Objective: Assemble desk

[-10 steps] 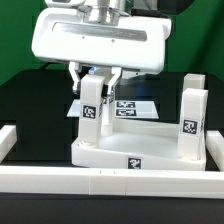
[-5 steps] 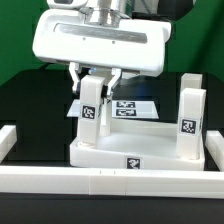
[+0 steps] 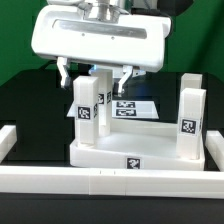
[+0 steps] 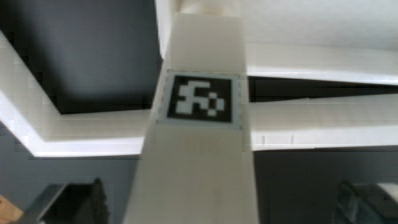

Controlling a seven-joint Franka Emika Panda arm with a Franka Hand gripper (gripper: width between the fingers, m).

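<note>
The white tray-like tabletop (image 3: 150, 158) lies with its rim up, a tag on its front wall. One white tagged leg (image 3: 88, 112) stands upright in its corner at the exterior view's left. A second leg (image 3: 192, 120) stands in the corner at the right. My gripper (image 3: 94, 72) hovers over the top of the first leg with its jaws wide apart, one on each side and clear of it. In the wrist view the leg (image 4: 205, 100) runs down the middle, between the dark fingers (image 4: 71, 203) at the edges. My gripper (image 4: 217, 205) holds nothing.
The marker board (image 3: 135, 106) lies flat behind the tabletop. A long white border rail (image 3: 100, 181) runs along the front, with a side rail running back at the exterior view's left and another (image 3: 216, 148) at its right. The table is black.
The fingers have spread apart and let go of the first leg, which stays standing on the tabletop. The hand has not shifted much.
</note>
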